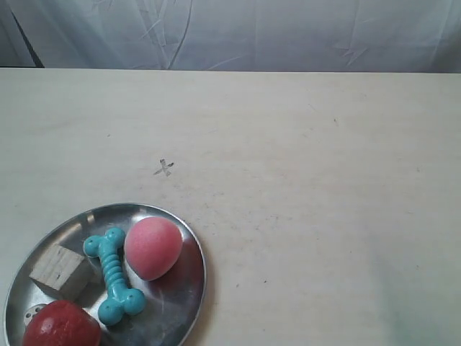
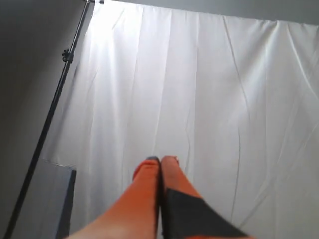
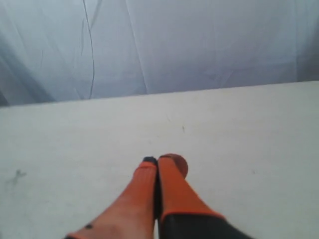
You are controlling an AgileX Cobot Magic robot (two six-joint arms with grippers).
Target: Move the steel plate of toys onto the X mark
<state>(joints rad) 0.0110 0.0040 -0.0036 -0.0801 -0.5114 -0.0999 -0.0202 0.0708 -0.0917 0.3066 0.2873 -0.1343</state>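
The steel plate [image 1: 189, 254] lies at the near left corner of the exterior view, partly cut off by the frame. In it are the pink ball [image 1: 153, 247], the teal bone toy [image 1: 114, 275], the wooden cube [image 1: 60, 270], the red ball [image 1: 61, 326] and a die [image 1: 34, 313] half hidden behind the red ball. The faint X mark [image 1: 164, 169] is on bare wood just beyond the plate; it also shows in the right wrist view as the X mark [image 3: 18, 174]. My left gripper [image 2: 160, 160] is shut and empty, pointing at the curtain. My right gripper [image 3: 158, 160] is shut and empty above the table. Neither arm appears in the exterior view.
The pale beige table [image 1: 324, 180] stretches to the right and back of the plate. A white curtain [image 1: 238, 32] hangs behind the far edge. In the left wrist view a dark stand pole [image 2: 47, 124] rises beside the curtain.
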